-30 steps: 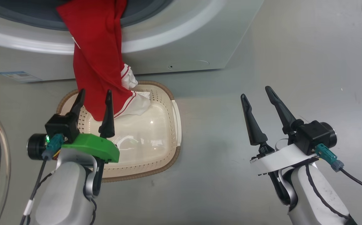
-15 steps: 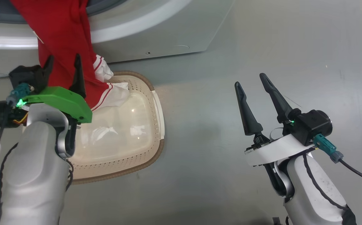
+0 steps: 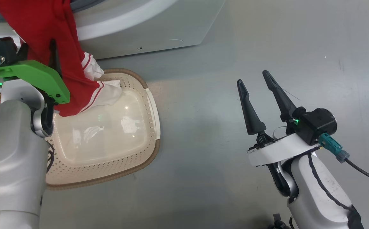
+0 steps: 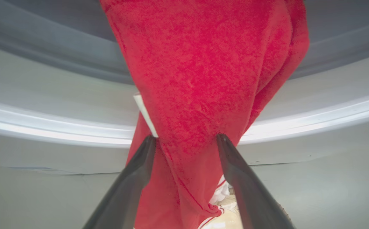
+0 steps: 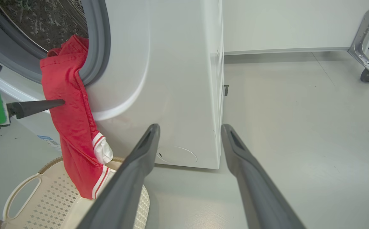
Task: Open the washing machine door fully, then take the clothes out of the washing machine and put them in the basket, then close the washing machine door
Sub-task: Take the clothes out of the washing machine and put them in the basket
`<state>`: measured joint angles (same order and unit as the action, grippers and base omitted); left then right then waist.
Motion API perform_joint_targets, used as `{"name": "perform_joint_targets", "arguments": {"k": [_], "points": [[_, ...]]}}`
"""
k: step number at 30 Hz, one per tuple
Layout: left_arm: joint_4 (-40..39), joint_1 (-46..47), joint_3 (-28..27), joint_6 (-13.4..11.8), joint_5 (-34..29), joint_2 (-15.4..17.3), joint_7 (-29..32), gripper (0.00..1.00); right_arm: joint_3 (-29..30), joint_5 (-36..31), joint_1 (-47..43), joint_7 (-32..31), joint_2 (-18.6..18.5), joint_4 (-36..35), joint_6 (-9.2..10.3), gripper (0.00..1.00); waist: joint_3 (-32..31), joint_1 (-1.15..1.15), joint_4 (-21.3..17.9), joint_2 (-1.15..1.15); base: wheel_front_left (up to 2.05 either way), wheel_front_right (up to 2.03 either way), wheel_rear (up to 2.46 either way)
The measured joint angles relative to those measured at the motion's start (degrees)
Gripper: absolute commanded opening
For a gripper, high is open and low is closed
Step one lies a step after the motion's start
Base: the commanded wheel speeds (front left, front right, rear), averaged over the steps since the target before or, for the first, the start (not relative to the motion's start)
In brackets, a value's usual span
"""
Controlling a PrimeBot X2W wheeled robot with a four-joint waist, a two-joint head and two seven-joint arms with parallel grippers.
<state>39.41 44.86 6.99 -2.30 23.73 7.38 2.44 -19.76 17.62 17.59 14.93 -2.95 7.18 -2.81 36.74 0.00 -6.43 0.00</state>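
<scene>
Unloading was in hand. The clothes point(image 4: 203, 79) hung from the washer's point(image 3: 159, 31) mouth down its front, their lower end lying in the basket point(image 3: 101, 165) on the floor point(image 3: 235, 47) just near of it. The left gripper point(image 4: 186, 137) straddled the red cloth with fingers spread wide, gripping nothing. The right gripper point(image 3: 252, 77), equally wide and empty, hovered well to the right. Next, I judge, the left fingers must close on the cloth and draw it clear. The floor was smooth grey, with a white wall and a castered leg point(image 5: 362, 47) far off.
</scene>
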Motion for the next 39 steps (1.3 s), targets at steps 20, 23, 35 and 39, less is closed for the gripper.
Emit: {"name": "perform_joint_targets", "arguments": {"k": [20,23,35,39], "points": [[7.47,5.53,-0.57,1.21,1.98,0.31,1.0,0.0,-0.73,0.53,1.02,0.0,0.0,0.56,0.02,1.0,0.09,0.0,-1.2,0.0,0.0,0.0,0.0],[7.77,5.45,-0.68,1.46,1.98,0.24,-1.31,0.0,-0.51,0.52,1.02,0.0,0.0,0.77,0.52,1.0,-0.23,0.0,-0.9,0.0,0.0,0.0,0.0],[5.68,0.37,-0.24,2.7,1.96,-3.16,-13.06,0.0,2.3,-0.84,1.01,0.0,-0.09,1.01,1.02,1.0,-1.57,0.0,2.04,0.0,0.0,0.0,0.0],[3.88,-1.07,0.16,3.7,1.96,-4.07,-16.75,0.0,3.71,-1.33,0.93,0.0,-0.08,1.27,1.22,1.0,-2.14,0.0,3.37,0.0,0.0,0.0,0.0]]}}
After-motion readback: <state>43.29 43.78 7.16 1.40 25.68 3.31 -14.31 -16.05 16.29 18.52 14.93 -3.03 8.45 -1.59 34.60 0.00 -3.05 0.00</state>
